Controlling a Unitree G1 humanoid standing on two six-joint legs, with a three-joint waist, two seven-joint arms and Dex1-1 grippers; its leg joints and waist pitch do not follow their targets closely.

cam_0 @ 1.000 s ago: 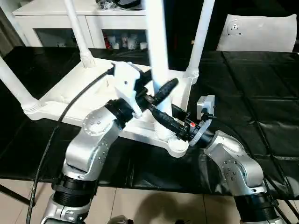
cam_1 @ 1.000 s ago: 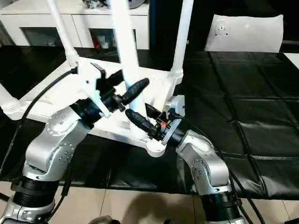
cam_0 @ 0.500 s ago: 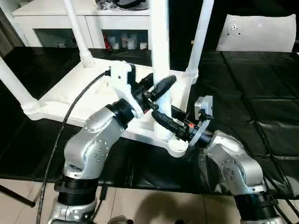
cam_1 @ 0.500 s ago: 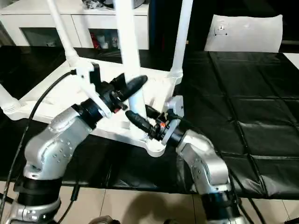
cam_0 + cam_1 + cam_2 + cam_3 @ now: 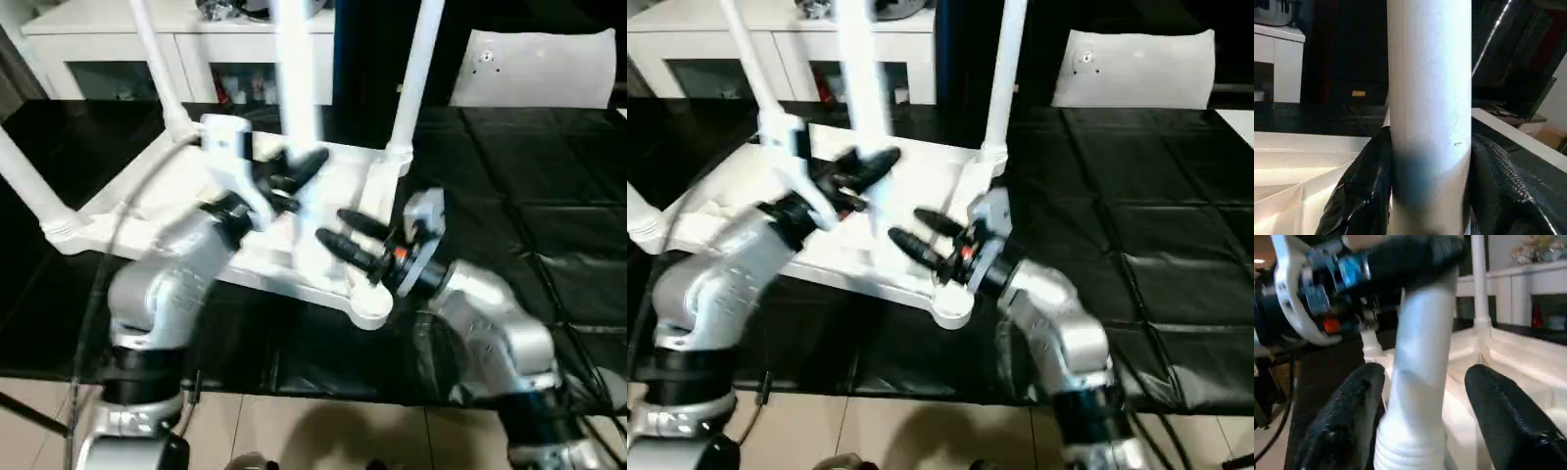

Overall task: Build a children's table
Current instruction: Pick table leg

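The children's table lies upside down: its white tabletop point(image 5: 147, 196) rests ribbed side up on the black-covered work table point(image 5: 549, 215). Three white legs stand in corner sockets: far left point(image 5: 157, 69), far right point(image 5: 419, 78), near left point(image 5: 24, 176). My left gripper point(image 5: 294, 171) is shut on the fourth leg point(image 5: 294, 69), with a black finger point(image 5: 1366, 186) pressed against each side. My right gripper point(image 5: 343, 238) is open around that leg's ribbed lower end point(image 5: 1408, 450), near the front right corner point(image 5: 367, 305). Its fingers point(image 5: 1347, 421) stand apart from the leg. Whether the leg's end sits in a socket is hidden.
A white cabinet with glass doors point(image 5: 127, 39) stands behind the work table. A white panel point(image 5: 534, 69) lies at the back right. The work table's front edge runs just below my forearms, with light floor point(image 5: 323, 431) beyond it.
My left gripper has carried the fourth leg to the left, and its top now leans that way. My right gripper's fingers have spread away from the leg's base.
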